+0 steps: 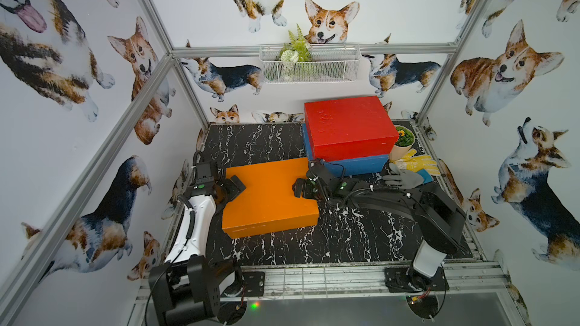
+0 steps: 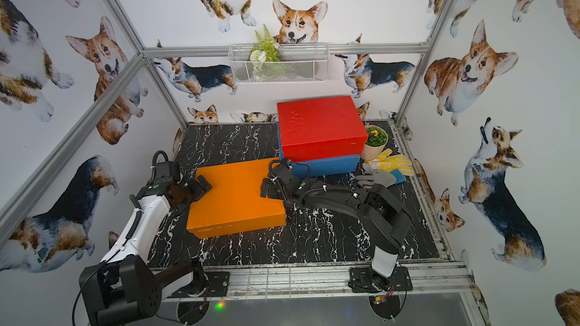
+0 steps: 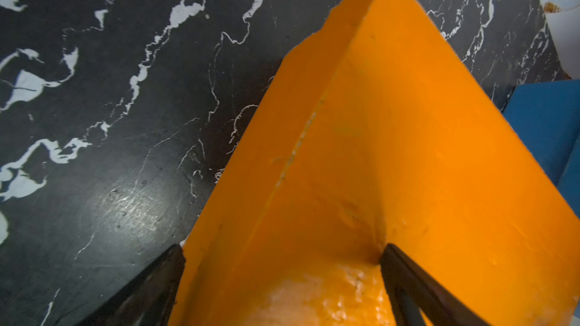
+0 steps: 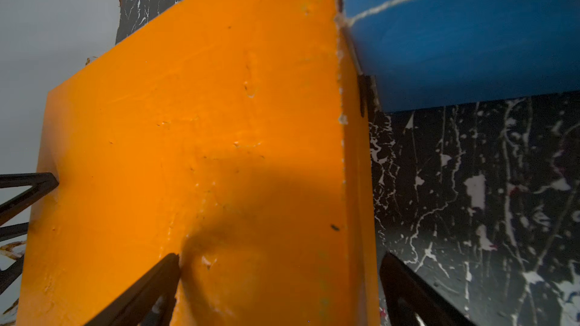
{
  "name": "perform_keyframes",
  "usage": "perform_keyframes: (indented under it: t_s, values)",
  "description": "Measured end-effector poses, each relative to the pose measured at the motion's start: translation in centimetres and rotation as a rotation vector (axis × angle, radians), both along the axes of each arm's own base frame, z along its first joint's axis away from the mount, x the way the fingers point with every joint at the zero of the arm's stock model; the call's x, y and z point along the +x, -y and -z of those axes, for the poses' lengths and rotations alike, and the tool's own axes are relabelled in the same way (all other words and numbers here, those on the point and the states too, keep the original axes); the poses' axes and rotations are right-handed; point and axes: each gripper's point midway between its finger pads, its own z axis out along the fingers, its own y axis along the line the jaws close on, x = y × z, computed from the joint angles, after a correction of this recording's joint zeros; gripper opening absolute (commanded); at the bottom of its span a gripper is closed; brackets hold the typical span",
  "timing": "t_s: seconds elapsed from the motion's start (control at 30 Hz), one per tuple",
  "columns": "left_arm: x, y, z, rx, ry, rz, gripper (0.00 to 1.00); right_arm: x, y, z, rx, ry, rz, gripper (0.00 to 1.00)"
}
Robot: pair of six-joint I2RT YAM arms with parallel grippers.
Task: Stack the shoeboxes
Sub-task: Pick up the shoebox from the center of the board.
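- Orange shoebox (image 1: 270, 197): flat on the worktop (image 1: 345, 236), left of centre, lid on, not yet stacked.
- Red shoebox (image 1: 348, 127) sits on the blue shoebox (image 1: 356, 167) at back right. Orange's far corner lies just beside blue.
- Left fingers (image 1: 237, 184) and right fingers (image 1: 299, 188) are at opposite short ends of orange. Both pairs are spread wide and clamp nothing.
- Probable reason: the box is too broad for one arm, so each end gets one for a shared lift onto red.
- Only the wrist views show that each pair straddles its lid edge. On the left, one finger (image 3: 394, 265) is over the lid and its mate (image 3: 150, 286) is outside the side wall. The right is the same.
- Whether orange touches blue, cannot tell.
- Only the top views show the whole stack, the gloves (image 1: 414, 164) and the potted plant (image 1: 403, 137) beside it.
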Motion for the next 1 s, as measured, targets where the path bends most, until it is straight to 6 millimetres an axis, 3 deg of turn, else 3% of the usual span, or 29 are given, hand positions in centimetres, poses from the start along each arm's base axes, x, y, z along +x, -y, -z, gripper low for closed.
perform_keyframes:
  t_s: [0.17, 0.27, 0.7, 1.0]
  values:
    - [0.0, -0.6, 0.4, -0.006, 0.005, -0.03, 1.0, -1.7, -2.0, -0.3, -0.025, 0.01, -0.045, 1.0]
    - [0.3, -0.8, 0.4, -0.001, 0.005, -0.028, 1.0, -2.2, -2.3, -0.4, -0.051, 0.027, -0.041, 1.0]
    - [0.7, -0.7, 0.5, -0.007, 0.027, -0.019, 1.0, -2.5, -1.8, -0.6, -0.062, 0.046, -0.035, 1.0]
    - [1.4, -0.5, 1.0, -0.015, 0.063, -0.007, 0.97, -1.7, -2.3, 0.2, -0.071, 0.056, -0.016, 1.0]
